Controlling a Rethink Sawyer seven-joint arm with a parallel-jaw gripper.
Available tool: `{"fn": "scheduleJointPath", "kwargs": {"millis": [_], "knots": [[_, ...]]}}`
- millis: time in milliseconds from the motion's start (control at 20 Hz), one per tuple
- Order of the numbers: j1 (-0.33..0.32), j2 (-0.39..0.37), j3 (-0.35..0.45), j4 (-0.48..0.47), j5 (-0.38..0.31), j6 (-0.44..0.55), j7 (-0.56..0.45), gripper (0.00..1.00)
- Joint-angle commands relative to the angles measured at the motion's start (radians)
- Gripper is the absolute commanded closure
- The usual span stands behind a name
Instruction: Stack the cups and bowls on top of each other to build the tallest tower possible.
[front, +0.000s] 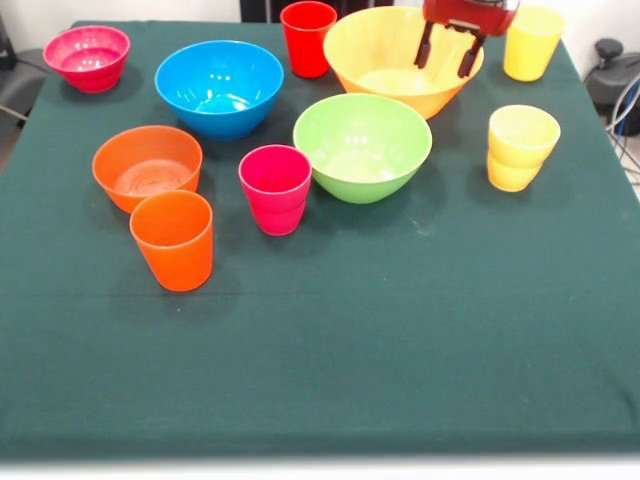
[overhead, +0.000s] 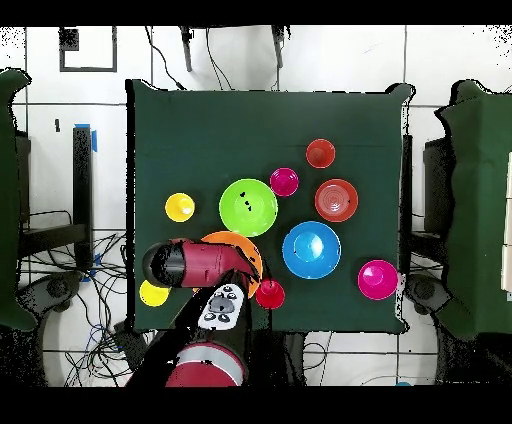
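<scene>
A: Well, start with the front view. Where is the gripper?

B: At the top edge, hanging over the big yellow bowl. Its two dark fingers stand apart, pointing down into the bowl's mouth, with nothing between them.

A: And the other bowls?

B: All separate on the green tablecloth, nothing piled. The green bowl sits just in front of the yellow one. The blue bowl is to its left, the magenta bowl in the far left corner, and the orange bowl nearer, on the left.

A: The cups?

B: The orange cup stands upright, touching or almost touching the orange bowl's front. The magenta cup is between the orange bowl and the green bowl. The red cup stands at the back between blue and yellow bowls. One yellow cup is at the back right, and a second yellow cup to the right of the green bowl has a stepped side.

A: Now the overhead view.

B: The red arm covers most of the big yellow bowl; only a rim arc shows. The green bowl lies beside it, the blue bowl to the right, the magenta bowl further right. The jaws are hidden under the arm here.
</scene>
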Motion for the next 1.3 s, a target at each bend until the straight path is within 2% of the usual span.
{"fn": "scheduleJointPath", "kwargs": {"millis": [50, 1050, 1300], "knots": [[0.003, 0.000, 0.062, -0.046, 0.046, 0.115, 0.170, 0.00], [0.023, 0.072, 0.069, -0.117, 0.069, 0.107, 0.182, 0.00], [0.050, 0.078, 0.057, -0.141, 0.081, 0.135, 0.204, 0.00]]}}
